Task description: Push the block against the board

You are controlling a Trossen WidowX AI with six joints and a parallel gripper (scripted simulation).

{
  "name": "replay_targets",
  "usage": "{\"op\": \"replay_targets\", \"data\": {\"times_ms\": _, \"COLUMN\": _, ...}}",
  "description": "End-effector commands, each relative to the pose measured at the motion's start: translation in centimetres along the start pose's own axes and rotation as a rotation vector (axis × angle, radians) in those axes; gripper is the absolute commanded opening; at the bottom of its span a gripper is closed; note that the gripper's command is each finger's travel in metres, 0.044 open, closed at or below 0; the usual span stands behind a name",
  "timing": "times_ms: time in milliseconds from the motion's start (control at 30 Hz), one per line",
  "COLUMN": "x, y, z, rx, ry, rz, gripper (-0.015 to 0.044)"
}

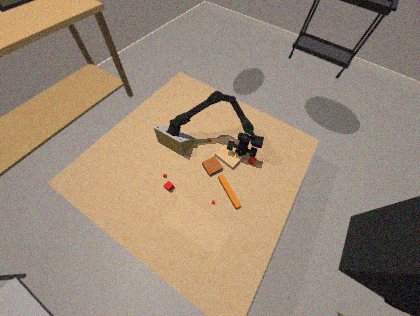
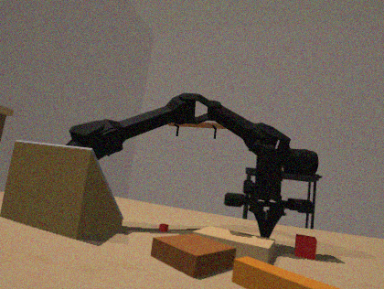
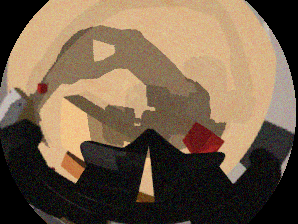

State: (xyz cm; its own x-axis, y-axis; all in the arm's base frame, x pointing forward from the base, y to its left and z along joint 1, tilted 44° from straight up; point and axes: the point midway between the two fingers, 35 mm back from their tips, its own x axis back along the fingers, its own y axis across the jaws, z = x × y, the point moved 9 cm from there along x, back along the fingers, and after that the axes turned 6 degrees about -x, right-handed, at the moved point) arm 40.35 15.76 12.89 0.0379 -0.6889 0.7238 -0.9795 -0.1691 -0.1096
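Observation:
The brown square block (image 1: 212,165) (image 2: 192,251) lies flat. A pale flat board (image 1: 228,159) (image 2: 256,247) (image 3: 74,122) lies beside it. In the top view a block corner is close to the board's near-left corner, and their facing sides stand at an angle, opening into a wedge of table. I cannot tell whether the corners touch. My gripper (image 1: 243,154) (image 2: 266,236) (image 3: 149,131) is shut and empty, pointing down at the board's far side, near its right end. Its contact with the board is not clear.
A red cube (image 1: 252,160) (image 2: 305,247) (image 3: 202,138) stands right of the gripper. An orange strip (image 1: 229,191) (image 2: 279,275) lies in front of the block. A wedge (image 1: 172,144) (image 2: 46,187) stands by the arm's base. Several smaller red pieces are scattered around.

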Motion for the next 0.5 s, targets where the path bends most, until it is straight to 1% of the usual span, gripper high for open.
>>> {"op": "replay_targets", "data": {"times_ms": 0, "x": -0.9, "y": 0.3, "z": -1.4, "rx": 0.006, "ry": -0.009, "rz": -0.026, "gripper": 0.0000}}
{"op": "replay_targets", "data": {"times_ms": 467, "x": -0.9, "y": 0.2, "z": -3.6, "rx": 0.006, "ry": -0.011, "rz": -0.026, "gripper": 0.0000}}
